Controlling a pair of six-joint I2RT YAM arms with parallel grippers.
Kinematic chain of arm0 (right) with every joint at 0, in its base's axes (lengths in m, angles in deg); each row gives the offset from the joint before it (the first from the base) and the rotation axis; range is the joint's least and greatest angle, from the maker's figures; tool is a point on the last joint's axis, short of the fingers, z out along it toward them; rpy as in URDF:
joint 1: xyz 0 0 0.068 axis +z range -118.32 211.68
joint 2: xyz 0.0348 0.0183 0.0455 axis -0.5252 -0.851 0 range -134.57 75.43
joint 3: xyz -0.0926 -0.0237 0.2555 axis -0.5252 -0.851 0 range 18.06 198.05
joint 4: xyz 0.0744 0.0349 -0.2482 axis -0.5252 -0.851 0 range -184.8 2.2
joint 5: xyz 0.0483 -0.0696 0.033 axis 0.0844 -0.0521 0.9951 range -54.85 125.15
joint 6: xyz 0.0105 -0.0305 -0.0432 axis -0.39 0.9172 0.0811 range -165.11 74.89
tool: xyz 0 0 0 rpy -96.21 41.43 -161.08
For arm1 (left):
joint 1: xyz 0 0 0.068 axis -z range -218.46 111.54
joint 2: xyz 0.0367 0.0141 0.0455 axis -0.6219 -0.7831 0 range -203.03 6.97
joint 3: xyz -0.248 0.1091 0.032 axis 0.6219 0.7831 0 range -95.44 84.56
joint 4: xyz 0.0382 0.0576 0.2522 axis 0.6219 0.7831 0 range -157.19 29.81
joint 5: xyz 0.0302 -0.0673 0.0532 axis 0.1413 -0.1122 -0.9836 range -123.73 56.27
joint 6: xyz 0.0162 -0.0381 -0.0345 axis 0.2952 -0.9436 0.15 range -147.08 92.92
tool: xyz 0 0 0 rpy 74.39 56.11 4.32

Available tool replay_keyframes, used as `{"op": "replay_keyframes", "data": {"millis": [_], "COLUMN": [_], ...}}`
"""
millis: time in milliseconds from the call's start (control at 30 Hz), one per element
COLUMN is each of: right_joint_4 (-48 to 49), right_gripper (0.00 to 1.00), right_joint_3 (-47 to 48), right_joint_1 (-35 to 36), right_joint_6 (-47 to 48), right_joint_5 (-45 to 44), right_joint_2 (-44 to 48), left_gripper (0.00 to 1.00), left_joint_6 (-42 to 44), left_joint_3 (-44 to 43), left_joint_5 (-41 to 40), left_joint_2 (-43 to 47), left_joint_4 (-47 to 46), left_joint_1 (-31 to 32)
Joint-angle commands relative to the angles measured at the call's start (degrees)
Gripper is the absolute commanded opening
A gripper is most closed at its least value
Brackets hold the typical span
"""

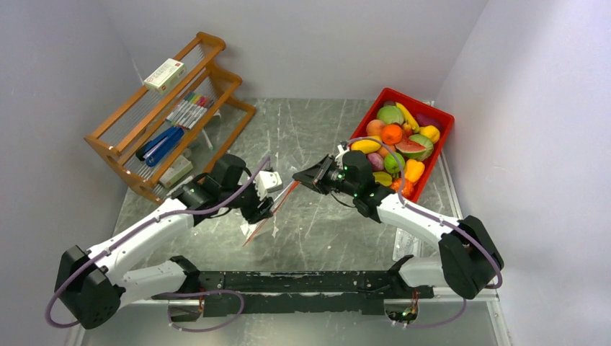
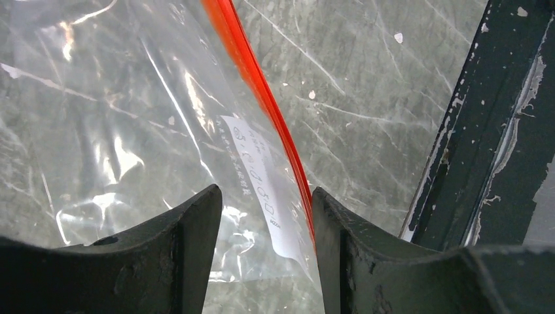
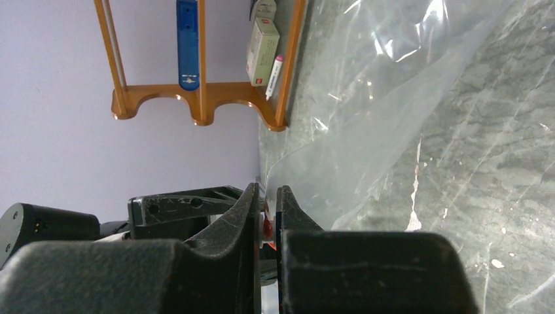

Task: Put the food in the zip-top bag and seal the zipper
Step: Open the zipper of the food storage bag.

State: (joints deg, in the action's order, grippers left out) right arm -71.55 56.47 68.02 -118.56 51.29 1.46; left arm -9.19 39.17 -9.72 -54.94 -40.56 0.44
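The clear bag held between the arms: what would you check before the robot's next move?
1. Right gripper shut on the zip-top bag edge: ok.
2. Left gripper gripping the bag: not ok; jaws apart, astride the zipper.
3. Bag mouth open: cannot tell.
4. Food in bag: not ok; it lies in the red bin.

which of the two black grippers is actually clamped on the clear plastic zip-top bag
The right gripper: its fingers are shut on the clear plastic zip-top bag. The left gripper has jaws apart, the orange-red zipper strip between them, ungripped.
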Motion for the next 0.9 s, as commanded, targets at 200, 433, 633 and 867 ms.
{"op": "replay_keyframes", "data": {"millis": [200,433,633,867], "right_joint_4": [0.3,0.8,1.5,1.9], "right_gripper": [0.00,0.00,0.00,0.00], "right_joint_3": [0.2,-0.3,-1.0,-1.0], "right_joint_1": [-0.6,-0.6,-0.6,-0.7], "right_joint_6": [0.5,0.1,-0.5,-0.6], "right_joint_5": [1.0,0.8,0.5,0.8], "right_joint_2": [-0.3,-0.4,-0.1,-0.3], "left_gripper": [0.53,0.53,0.54,0.54], "left_joint_6": [0.8,1.4,0.9,1.3], "left_joint_3": [0.5,1.4,2.7,3.1], "left_joint_5": [-0.6,1.3,1.8,0.3], "left_joint_2": [2.5,2.8,2.3,1.7], "left_joint_4": [-0.7,-1.3,-3.3,-3.7], "left_joint_1": [0.5,0.7,1.0,1.4]}}
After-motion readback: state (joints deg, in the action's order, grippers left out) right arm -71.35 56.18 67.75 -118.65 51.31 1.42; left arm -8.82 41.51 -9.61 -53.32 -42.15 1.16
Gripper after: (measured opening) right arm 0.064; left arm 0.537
